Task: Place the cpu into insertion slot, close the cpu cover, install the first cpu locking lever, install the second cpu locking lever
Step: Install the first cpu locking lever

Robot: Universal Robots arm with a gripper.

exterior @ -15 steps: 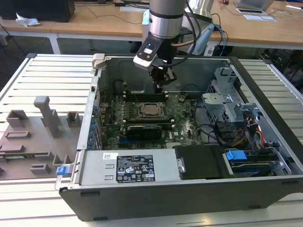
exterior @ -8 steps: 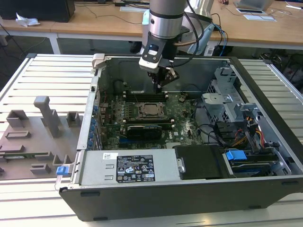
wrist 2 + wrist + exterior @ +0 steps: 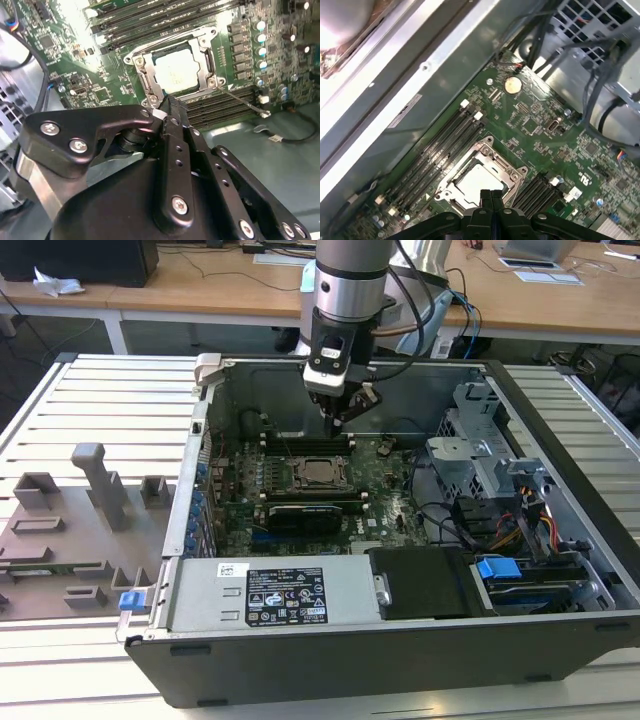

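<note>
Claw (image 3: 168,103) pinched closed, near cpu cover (image 3: 150,82)

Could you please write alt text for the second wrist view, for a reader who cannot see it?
The shut gripper hangs near one corner of the silver cpu, which lies on a green motherboard, framed by the metal cpu cover.

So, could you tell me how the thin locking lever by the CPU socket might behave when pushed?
The locking lever is a thin, smooth metal rod, so it probably springs and may slip under a push. Anchored by the cpu cover, it likely pivots.
</note>
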